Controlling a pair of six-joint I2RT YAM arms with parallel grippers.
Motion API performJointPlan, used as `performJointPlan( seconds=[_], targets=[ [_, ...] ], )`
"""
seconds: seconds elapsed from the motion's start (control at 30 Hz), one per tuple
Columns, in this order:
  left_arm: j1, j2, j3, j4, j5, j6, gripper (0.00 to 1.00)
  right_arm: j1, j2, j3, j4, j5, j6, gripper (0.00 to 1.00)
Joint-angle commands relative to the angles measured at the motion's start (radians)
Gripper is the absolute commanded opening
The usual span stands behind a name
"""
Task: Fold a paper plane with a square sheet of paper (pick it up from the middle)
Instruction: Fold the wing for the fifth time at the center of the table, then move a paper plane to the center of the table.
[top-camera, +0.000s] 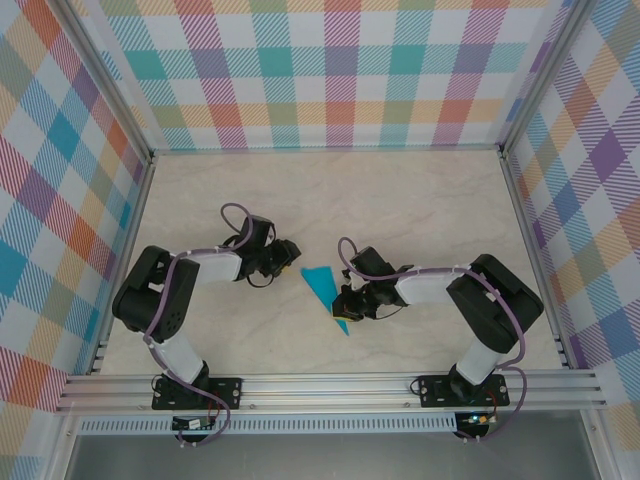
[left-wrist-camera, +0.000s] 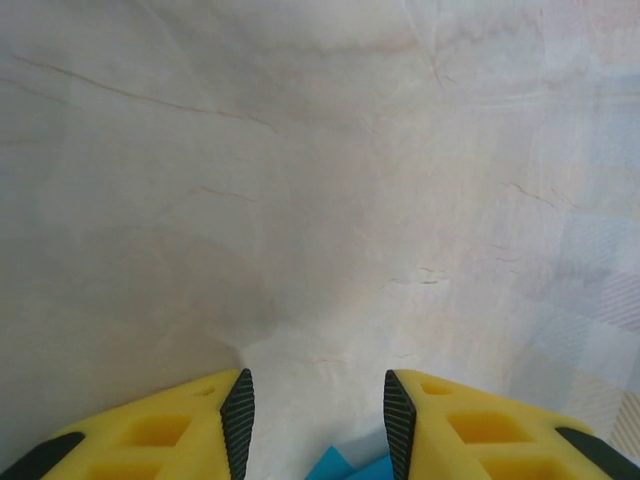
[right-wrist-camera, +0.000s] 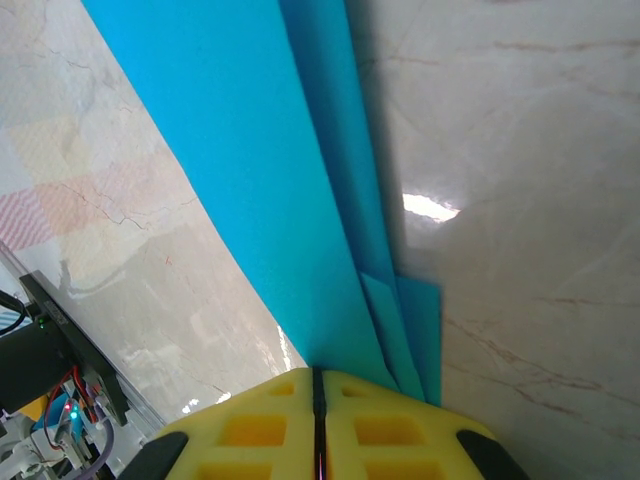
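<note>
The teal-blue paper plane (top-camera: 322, 284) is a long folded triangle in the middle of the table, its wide end at the upper left and its point (top-camera: 343, 327) at the lower right. My right gripper (top-camera: 346, 304) is shut on it near the pointed end. In the right wrist view the yellow fingers (right-wrist-camera: 400, 430) meet with no gap, and the layered paper plane (right-wrist-camera: 270, 170) runs out from under them. My left gripper (top-camera: 288, 258) stands open just beyond the wide end. A corner of the paper plane (left-wrist-camera: 352, 467) lies low between its pads (left-wrist-camera: 238, 420), untouched.
The marble-patterned tabletop (top-camera: 420, 200) is walled on three sides by checked panels (top-camera: 330, 70). An aluminium rail (top-camera: 330, 385) carrying both arm bases runs along the near edge. Bare table (left-wrist-camera: 320, 200) lies ahead of the left gripper.
</note>
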Motion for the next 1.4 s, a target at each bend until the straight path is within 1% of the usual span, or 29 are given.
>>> performJointPlan(
  seconds=[0.0,0.13,0.23,0.27,0.33,0.4,0.43,0.5,0.53,0.6,0.63,0.67,0.73,0.83,0.97,1.1,1.2,1.3,1.37],
  targets=[
    [0.024,-0.086,-0.016,-0.070,-0.033,0.026,0.42,0.011,0.064,-0.021,-0.116,0.025,-0.008,0.09],
    [0.022,-0.205,-0.059,-0.077,-0.014,-0.002,0.42,0.011,0.037,-0.013,-0.061,-0.004,0.015,0.14],
    [0.005,-0.286,-0.080,-0.119,-0.005,-0.010,0.43,0.011,-0.046,-0.004,-0.020,-0.022,0.032,0.20],
    [-0.008,-0.314,-0.085,-0.146,-0.012,-0.011,0.44,0.009,-0.093,-0.002,-0.029,-0.002,0.028,0.22],
    [-0.042,-0.358,-0.074,-0.253,-0.052,-0.011,0.47,0.000,-0.185,0.008,-0.087,0.060,0.009,0.27],
    [-0.090,-0.380,-0.047,-0.358,-0.117,-0.006,0.56,-0.035,-0.273,0.013,-0.163,0.128,-0.014,0.32],
    [-0.116,-0.385,-0.036,-0.405,-0.146,-0.008,0.59,-0.056,-0.300,0.009,-0.189,0.151,-0.020,0.34],
    [-0.178,-0.376,-0.007,-0.485,-0.198,-0.013,0.63,-0.122,-0.344,-0.013,-0.227,0.184,-0.025,0.41],
    [-0.210,-0.358,0.015,-0.519,-0.224,-0.018,0.66,-0.156,-0.353,-0.029,-0.226,0.182,-0.025,0.43],
    [-0.268,-0.312,0.067,-0.582,-0.269,-0.023,0.68,-0.212,-0.356,-0.054,-0.211,0.153,-0.021,0.44],
    [-0.302,-0.284,0.103,-0.611,-0.292,-0.022,0.69,-0.227,-0.357,-0.064,-0.198,0.141,-0.019,0.46],
    [-0.331,-0.258,0.134,-0.634,-0.314,-0.022,0.70,-0.234,-0.356,-0.069,-0.197,0.143,-0.017,0.48],
    [-0.385,-0.196,0.205,-0.676,-0.347,-0.021,0.71,-0.235,-0.347,-0.069,-0.201,0.159,-0.015,0.49],
    [-0.432,-0.098,0.295,-0.723,-0.367,-0.021,0.73,-0.233,-0.338,-0.079,-0.174,0.149,-0.007,0.52],
    [-0.455,-0.005,0.369,-0.758,-0.371,-0.029,0.72,-0.233,-0.316,-0.083,-0.123,0.098,-0.014,0.55],
    [-0.454,0.030,0.393,-0.759,-0.376,-0.039,0.71,-0.226,-0.278,-0.058,-0.103,0.041,-0.047,0.57],
    [-0.452,0.034,0.392,-0.780,-0.390,-0.040,0.64,-0.209,-0.243,-0.026,-0.107,0.022,-0.074,0.58],
    [-0.444,0.014,0.357,-0.787,-0.401,-0.053,0.52,-0.181,-0.204,0.008,-0.104,0.004,-0.090,0.58],
    [-0.440,-0.018,0.318,-0.768,-0.403,-0.067,0.47,-0.161,-0.179,0.031,-0.106,0.002,-0.100,0.58]
  ],
)
